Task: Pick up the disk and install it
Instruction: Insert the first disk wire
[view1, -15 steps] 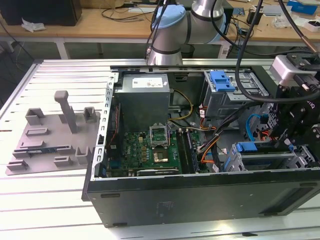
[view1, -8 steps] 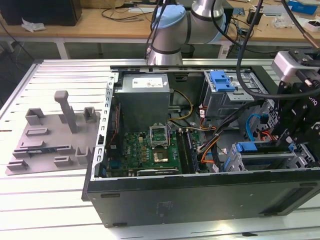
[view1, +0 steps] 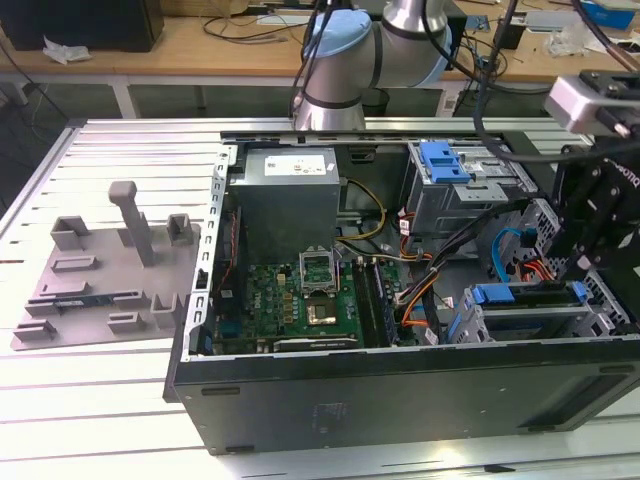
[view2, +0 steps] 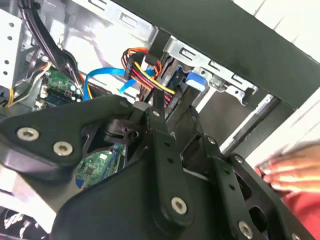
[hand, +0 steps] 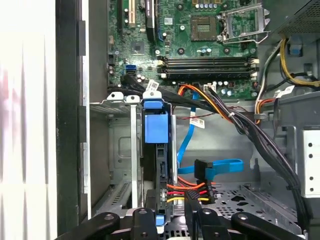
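Ribbed aluminium tabletop (view1: 100, 130) carries your open computer case (view1: 400, 385), with a grey fixture plate (view1: 100, 280) right beside it on the exterior view's left; inside the case, past the motherboard (view1: 290, 305) from that plate, the gripper (hand: 172, 220) hangs just over the drive cage (hand: 120, 150); the disk (hand: 160, 165) stands on edge in that cage, blue carrier uppermost; you cannot tell whether the fingers grasp it or are released; a hand (view2: 292, 172) shows outside the case wall.
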